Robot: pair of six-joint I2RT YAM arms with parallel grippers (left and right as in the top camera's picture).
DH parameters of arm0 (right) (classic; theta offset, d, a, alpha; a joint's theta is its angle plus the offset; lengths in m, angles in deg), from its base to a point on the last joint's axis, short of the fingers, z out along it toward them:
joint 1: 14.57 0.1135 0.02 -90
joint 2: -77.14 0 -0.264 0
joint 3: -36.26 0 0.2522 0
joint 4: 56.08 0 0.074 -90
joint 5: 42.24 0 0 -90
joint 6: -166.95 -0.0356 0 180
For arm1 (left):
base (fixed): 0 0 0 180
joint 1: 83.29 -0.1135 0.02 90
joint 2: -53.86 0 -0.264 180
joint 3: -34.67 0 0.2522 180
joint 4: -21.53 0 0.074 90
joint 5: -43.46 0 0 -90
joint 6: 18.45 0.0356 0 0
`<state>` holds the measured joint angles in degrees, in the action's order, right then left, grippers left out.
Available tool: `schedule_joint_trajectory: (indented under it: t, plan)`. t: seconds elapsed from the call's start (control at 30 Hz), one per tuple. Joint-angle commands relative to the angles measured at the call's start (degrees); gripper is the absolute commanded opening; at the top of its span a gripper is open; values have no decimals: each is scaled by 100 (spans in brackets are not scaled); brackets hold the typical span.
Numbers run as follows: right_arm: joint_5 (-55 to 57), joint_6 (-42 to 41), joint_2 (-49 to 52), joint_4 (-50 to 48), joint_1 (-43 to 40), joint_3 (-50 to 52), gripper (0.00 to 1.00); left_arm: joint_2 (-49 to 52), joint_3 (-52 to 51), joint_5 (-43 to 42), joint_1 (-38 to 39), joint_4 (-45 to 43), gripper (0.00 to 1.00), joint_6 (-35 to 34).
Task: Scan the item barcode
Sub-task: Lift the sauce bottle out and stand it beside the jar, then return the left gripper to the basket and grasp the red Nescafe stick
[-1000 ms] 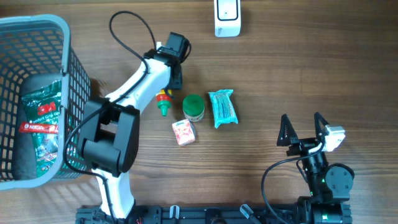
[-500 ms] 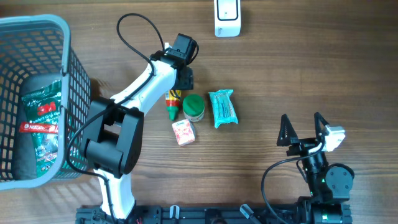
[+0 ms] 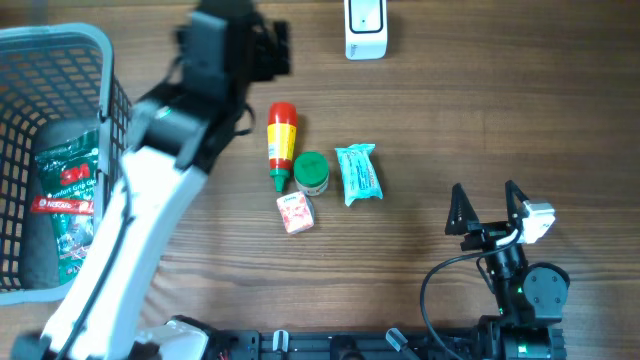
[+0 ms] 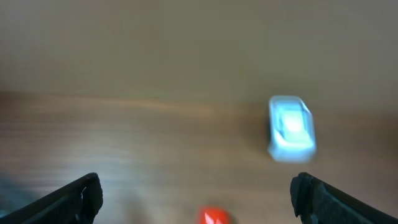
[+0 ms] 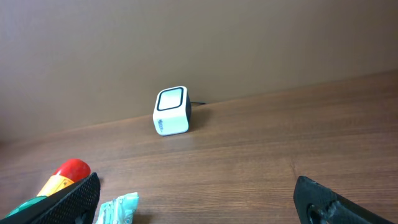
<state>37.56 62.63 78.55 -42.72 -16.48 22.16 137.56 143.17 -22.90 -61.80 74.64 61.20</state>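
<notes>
- Left gripper (image 4: 198, 194) hangs above the table (image 3: 560, 110), to the left of the scanner (image 3: 365, 28). Its jaws are spread wide with nothing between them. The overhead view shows its arm only as a blur.
- On the robot's side of the scanner and a little left of it, the sauce bottle (image 3: 281, 145) lies flat with its red base toward the scanner. Neither gripper touches it. As the item nearest the open left gripper, it is probably the one just set down.
- Beside the bottle, also on the robot's side of the scanner, are a green-lidded jar (image 3: 311, 172), a teal packet (image 3: 358, 174) and a small pink box (image 3: 295, 212). They form a tight group, seemingly so that either arm can reach them.
- From the right wrist view, the scanner's window faces the robot. An item would therefore have to be lifted and turned so its barcode faces that window.
- Far right of the scanner and close to the robot, the right gripper (image 3: 487, 200) is parked level, jaws wide and empty, apparently out of the left arm's way.
- Far left of the scanner, the basket (image 3: 60, 40) holds a green bag (image 3: 68, 190), so it is probably where finished goods go.
</notes>
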Motion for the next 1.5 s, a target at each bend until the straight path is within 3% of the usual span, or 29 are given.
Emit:
schedule_joint_trajectory:
  t: [0.0, 0.1, 0.23, 0.3, 0.5, 0.9, 1.03, 1.23, 1.27, 1.33, 1.37, 1.4, 1.47]
  plan:
    - [79, -81, 0, -26, 46, 2, 100, -446, 22, 1478, -741, -33, 100, -813]
    - [81, -81, 0, -26, 46, 2, 100, -721, 22, 1305, -1797, 625, 100, -2118]
    - [81, -83, 0, -26, 46, 2, 100, -597, 7, 479, -3331, 2024, 100, -3834]
    - [79, -83, 0, -26, 46, 2, 100, -426, 0, 214, -3934, 2487, 100, -4253]
    - [81, -81, 0, -26, 46, 2, 100, 476, -2, -177, -5108, 3051, 100, -4282]
    - [81, -83, 0, -26, 46, 2, 100, 2857, -94, -197, -5554, 3239, 89, -4240]
    - [81, -81, 0, -26, 46, 2, 100, 3075, -752, -269, -5576, 2507, 94, -4240]
    - [81, -81, 0, -26, 46, 2, 100, 3075, -1714, -540, -5576, 1447, 91, -4238]
    - [81, -81, 0, -26, 46, 2, 100, 3075, -1867, -566, -5576, 1290, 88, -4238]
    - [81, -81, 0, -26, 46, 2, 100, 3075, -2103, -564, -5576, 1086, 72, -4240]
    - [81, -81, 0, -26, 46, 2, 100, 3075, -2162, -562, -5578, 1051, 57, -4240]
    - [81, -81, 0, -26, 46, 2, 100, 3075, -2179, -557, -5580, 1062, 34, -4238]
    - [81, -81, 0, -26, 46, 2, 100, 3040, -2177, -501, -5582, 1119, 6, -4236]
